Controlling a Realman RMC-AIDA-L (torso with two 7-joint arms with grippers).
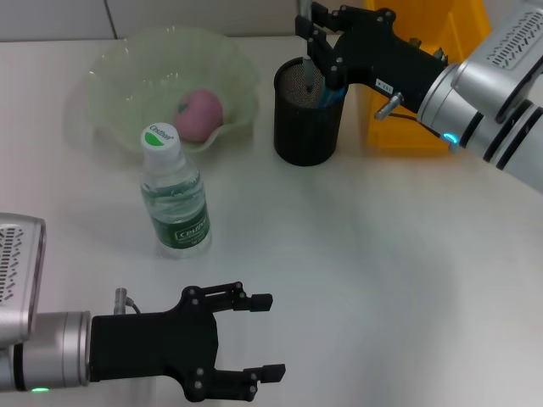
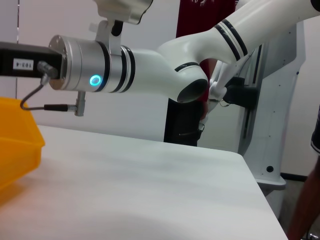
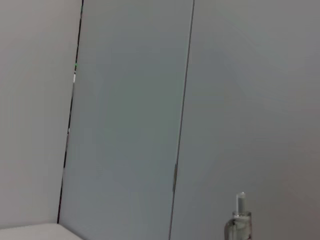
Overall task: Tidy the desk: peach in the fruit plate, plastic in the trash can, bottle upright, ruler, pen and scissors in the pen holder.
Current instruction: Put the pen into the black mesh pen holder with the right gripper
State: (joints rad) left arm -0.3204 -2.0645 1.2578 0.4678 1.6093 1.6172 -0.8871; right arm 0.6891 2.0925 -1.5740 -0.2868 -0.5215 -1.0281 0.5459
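White tabletop (image 1: 382,280) filled the head view, with the fruit plate (image 1: 119,80) at the far left holding the peach (image 1: 199,114) and the bottle (image 1: 174,199) upright just in front of it. The right tool (image 1: 327,64) hung over the mouth of the pen holder (image 1: 307,114), its fingers closed on a light blue item – probably the pen (image 1: 329,97) – whose lower end was already inside the cup. The trash can (image 1: 424,76) stood just behind, mostly hidden by the arm.

The risk lay at the rim: letting go while the pen leaned could let it catch on the mesh edge and tip out, and any sideways pull with the fingers so low might drag or topple the light cup.

The left tool (image 1: 254,335) waited near the front edge, fingers spread, holding nothing – well clear of the bottle.
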